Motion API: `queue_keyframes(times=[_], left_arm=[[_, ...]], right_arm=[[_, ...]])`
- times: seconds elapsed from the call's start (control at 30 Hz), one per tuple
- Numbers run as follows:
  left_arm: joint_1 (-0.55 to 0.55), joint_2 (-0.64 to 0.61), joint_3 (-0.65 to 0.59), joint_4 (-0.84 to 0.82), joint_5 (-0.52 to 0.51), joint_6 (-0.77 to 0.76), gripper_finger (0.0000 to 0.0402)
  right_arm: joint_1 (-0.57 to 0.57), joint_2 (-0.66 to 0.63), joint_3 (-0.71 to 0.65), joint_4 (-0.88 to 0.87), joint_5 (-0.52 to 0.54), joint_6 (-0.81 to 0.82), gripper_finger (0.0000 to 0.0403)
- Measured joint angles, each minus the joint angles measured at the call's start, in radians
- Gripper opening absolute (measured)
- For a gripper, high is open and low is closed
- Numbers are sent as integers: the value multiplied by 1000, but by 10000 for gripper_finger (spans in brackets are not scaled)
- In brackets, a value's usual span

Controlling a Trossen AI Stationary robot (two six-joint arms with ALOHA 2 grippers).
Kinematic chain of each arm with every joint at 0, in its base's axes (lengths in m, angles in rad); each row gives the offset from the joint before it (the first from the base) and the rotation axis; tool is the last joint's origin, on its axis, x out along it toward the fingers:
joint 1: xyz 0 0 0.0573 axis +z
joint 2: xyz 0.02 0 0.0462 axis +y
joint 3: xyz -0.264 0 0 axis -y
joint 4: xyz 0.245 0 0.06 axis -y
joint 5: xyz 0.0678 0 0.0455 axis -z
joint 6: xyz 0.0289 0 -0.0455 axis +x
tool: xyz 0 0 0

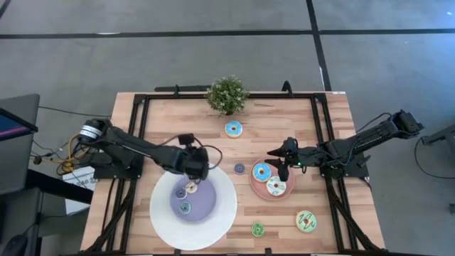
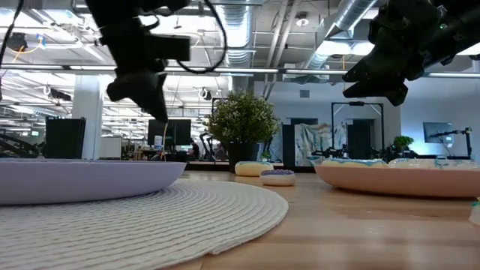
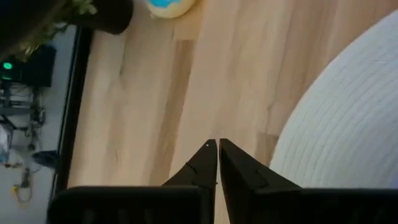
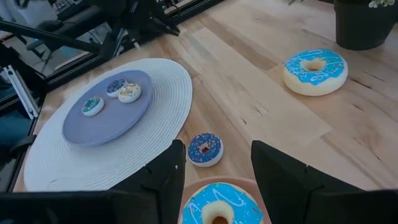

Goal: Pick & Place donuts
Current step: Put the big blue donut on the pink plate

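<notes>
Three tiny donuts (image 4: 112,94) on purple plate (image 1: 202,206); two big on pink plate (image 1: 257,186). My left gripper (image 1: 201,171) clenched, empty, over plate edge. My right gripper (image 1: 279,161) parted, empty, above blue donut (image 1: 261,171). Loose: blue (image 1: 234,129), purple (image 1: 239,168), green (image 1: 257,229), white (image 1: 306,221).

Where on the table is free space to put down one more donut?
Bare wood lies between the plant and the white mat, left of the blue donut. The pink plate is crowded with two donuts, the right gripper over it.
</notes>
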Motion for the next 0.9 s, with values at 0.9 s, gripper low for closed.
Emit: queue_keyframes(times=[0.9], left_arm=[[95,-517,-641,927,281,278,0]], right_arm=[[-170,346,97,252,107,-87,231]])
